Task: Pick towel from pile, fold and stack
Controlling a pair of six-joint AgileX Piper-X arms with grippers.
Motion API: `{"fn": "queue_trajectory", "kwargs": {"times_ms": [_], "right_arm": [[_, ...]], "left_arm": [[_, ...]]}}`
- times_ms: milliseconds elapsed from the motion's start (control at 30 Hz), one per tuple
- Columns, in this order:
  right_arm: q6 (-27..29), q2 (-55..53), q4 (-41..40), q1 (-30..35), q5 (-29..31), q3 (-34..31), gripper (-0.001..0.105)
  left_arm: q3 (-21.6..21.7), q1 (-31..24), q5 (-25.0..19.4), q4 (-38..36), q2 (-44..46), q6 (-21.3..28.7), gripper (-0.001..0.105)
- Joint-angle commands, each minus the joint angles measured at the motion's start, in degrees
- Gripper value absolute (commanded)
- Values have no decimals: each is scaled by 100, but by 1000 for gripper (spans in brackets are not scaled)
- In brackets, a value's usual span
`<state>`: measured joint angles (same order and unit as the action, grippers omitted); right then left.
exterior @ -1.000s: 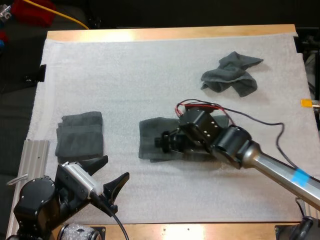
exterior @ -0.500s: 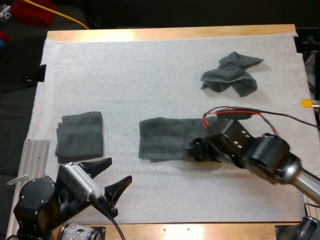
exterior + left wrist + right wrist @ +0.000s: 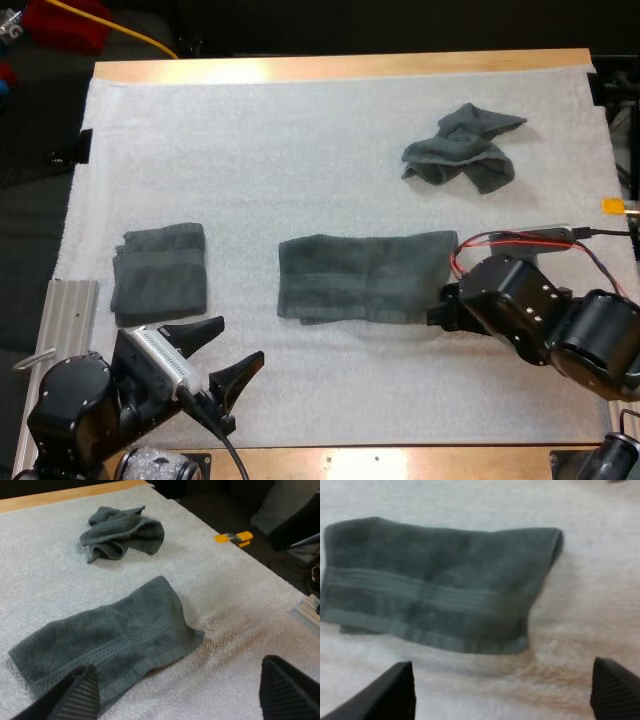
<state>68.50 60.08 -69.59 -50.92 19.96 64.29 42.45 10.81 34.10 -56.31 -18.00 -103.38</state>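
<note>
Three grey-green towels lie on the white mat [image 3: 300, 130]. The high view takes in a folded towel [image 3: 160, 272] at left and a long flat towel [image 3: 365, 277] mid-mat, while the left wrist view catches a crumpled towel [image 3: 122, 532] beyond. The right gripper [image 3: 505, 695], fingers wide apart, hovers at the flat towel's right end. The left gripper [image 3: 235, 340], fingers spread, holds nothing.

It looks like a robotics lab, not a home. A wooden bench [image 3: 340, 68] is covered almost edge to edge by a white terry cloth mat [image 3: 300, 150]. The black left arm [image 3: 75, 410] rises at the bench's near left corner and the right arm [image 3: 560, 325] reaches in from its right edge. A bare aluminium rail [image 3: 70, 310] lies along the left edge, and a yellow cable [image 3: 130, 35] trails beyond the far left corner.
</note>
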Motion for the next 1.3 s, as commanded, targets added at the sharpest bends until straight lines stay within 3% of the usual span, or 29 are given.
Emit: {"fn": "queue_trajectory", "kwargs": {"times_ms": [0, 167, 700, 933, 1267], "right_arm": [[52, -30, -49, 10, 89, -41, 70], [-5, -30, 196, 185, -86, -485, 70], [-87, -30, 2186, 2052, -2407, -2335, 70], [-702, 17, 3545, 2415, -3338, -3157, 70], [-1576, 718, 5049, 2415, -3615, -3709, 70]], "left_arm": [[52, 15, -2, 48, 10, -69, 65], [52, 15, -2, 48, 10, -94, 65], [52, 15, -2, 48, 10, -93, 65], [52, 15, -2, 48, 10, -93, 65], [52, 15, -2, 48, 10, -93, 65]]}}
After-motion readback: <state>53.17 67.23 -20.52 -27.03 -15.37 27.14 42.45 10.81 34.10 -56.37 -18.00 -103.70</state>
